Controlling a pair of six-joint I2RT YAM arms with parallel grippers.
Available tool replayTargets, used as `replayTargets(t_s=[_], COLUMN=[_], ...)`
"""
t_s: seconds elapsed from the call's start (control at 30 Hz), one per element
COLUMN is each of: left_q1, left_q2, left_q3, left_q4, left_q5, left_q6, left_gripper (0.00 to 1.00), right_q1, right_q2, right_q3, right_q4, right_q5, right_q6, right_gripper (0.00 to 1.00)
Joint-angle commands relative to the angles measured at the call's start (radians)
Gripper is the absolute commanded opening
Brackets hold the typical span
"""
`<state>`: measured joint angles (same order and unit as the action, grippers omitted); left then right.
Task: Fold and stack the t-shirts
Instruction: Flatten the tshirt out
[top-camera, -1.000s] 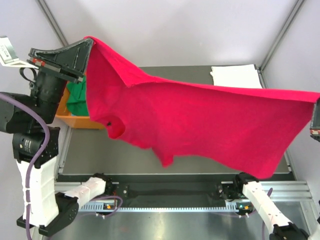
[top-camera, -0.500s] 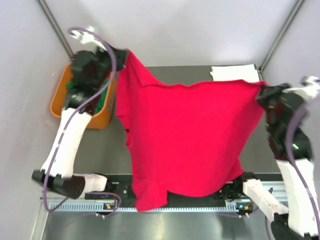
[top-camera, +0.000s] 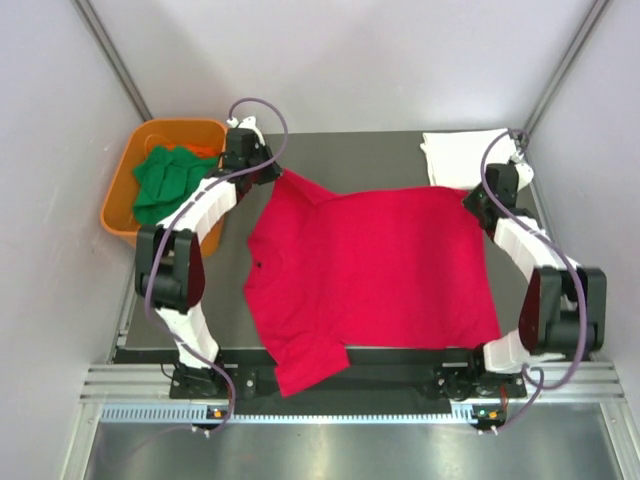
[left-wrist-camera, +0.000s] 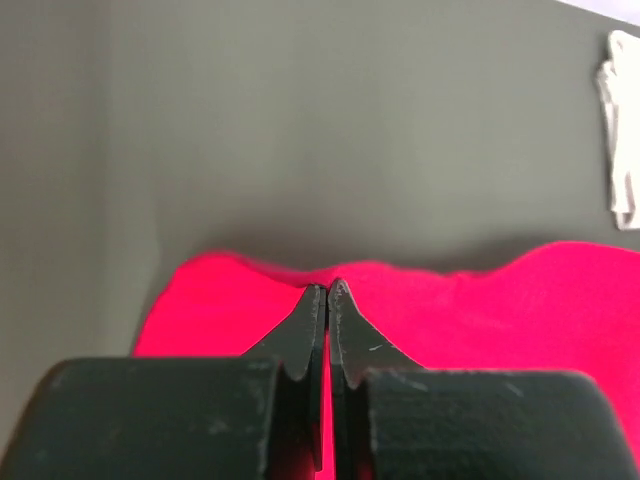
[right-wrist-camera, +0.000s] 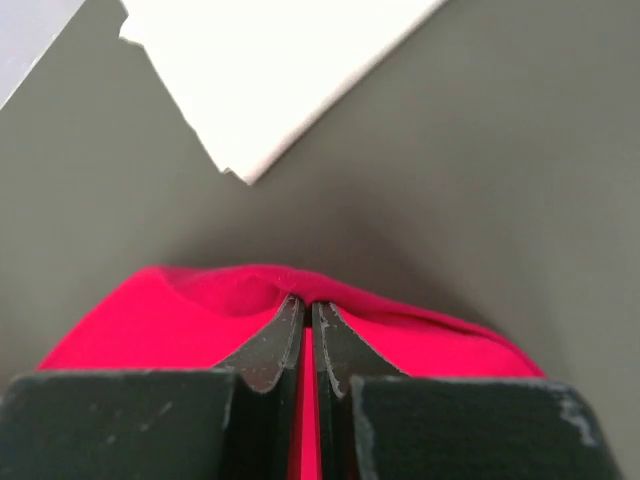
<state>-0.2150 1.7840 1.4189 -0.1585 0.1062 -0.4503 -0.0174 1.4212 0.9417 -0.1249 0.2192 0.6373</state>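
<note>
A bright red t-shirt (top-camera: 370, 265) lies spread across the dark table, its near sleeve hanging over the front edge. My left gripper (top-camera: 272, 176) is shut on the shirt's far left corner; red cloth (left-wrist-camera: 250, 305) shows between its fingers. At the far right corner my right gripper (top-camera: 476, 200) is shut on the red t-shirt (right-wrist-camera: 220, 300) too. A folded white t-shirt (top-camera: 468, 155) lies at the table's far right and shows as a white stack (left-wrist-camera: 622, 130) and as a white slab (right-wrist-camera: 270, 60). Green t-shirts (top-camera: 168, 180) sit in the orange tub (top-camera: 125, 165).
The orange tub stands at the table's far left corner, beside my left arm. Bare dark table surface (top-camera: 380, 155) shows beyond the red shirt. Metal rails (top-camera: 320, 395) run along the near edge. Grey walls enclose the cell.
Both arms have swung down and forward from high in the air, and the red t-shirt went from hanging stretched between them to lying spread on the table. Both grippers stayed shut on it.
</note>
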Motion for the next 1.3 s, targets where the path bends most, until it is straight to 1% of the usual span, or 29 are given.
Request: replayTargets(t_s=[0.0,0.1,0.13,0.23,0.3,0.37,0.47,0.7,0.87,0.97,1.03,1.1,1.27], left_q1=[0.022,0.023,0.023,0.023,0.025,0.026,0.035,0.043,0.045,0.045,0.045,0.045,0.045], left_q2=[0.064,0.143,0.159,0.204,0.222,0.248,0.279,0.333,0.348,0.362,0.362,0.354,0.299], left_q3=[0.107,0.175,0.193,0.258,0.293,0.342,0.386,0.468,0.494,0.531,0.561,0.560,0.503], left_q4=[0.135,0.119,0.105,0.048,0.008,-0.031,-0.084,-0.171,-0.225,-0.291,-0.347,-0.357,-0.371], left_q5=[0.078,0.116,0.121,0.101,0.067,0.041,0.039,0.059,0.089,0.093,0.145,0.151,0.190], left_q6=[-0.016,-0.034,-0.044,-0.071,-0.080,-0.082,-0.097,-0.099,-0.117,-0.122,-0.139,-0.142,-0.162], left_gripper=[0.00,0.00,0.00,0.00,0.00,0.00,0.00,0.00,0.00,0.00,0.00,0.00,0.00], right_q1=[-0.036,-0.062,-0.068,-0.092,-0.096,-0.098,-0.107,-0.138,-0.168,-0.185,-0.196,-0.197,-0.204], right_q2=[0.093,0.177,0.192,0.264,0.323,0.375,0.407,0.417,0.401,0.400,0.384,0.378,0.383], right_q3=[0.087,0.091,0.088,0.097,0.144,0.179,0.198,0.189,0.161,0.160,0.167,0.169,0.200], right_q4=[0.225,0.295,0.320,0.407,0.410,0.383,0.386,0.377,0.367,0.358,0.325,0.312,0.232], right_q5=[-0.157,-0.216,-0.259,-0.352,-0.400,-0.408,-0.420,-0.422,-0.437,-0.486,-0.529,-0.537,-0.633], right_q6=[-0.008,0.019,0.019,0.013,-0.001,-0.016,-0.016,-0.034,-0.044,-0.048,-0.054,-0.053,-0.027], right_gripper=[0.00,0.00,0.00,0.00,0.00,0.00,0.00,0.00,0.00,0.02,0.03,0.02,0.00])
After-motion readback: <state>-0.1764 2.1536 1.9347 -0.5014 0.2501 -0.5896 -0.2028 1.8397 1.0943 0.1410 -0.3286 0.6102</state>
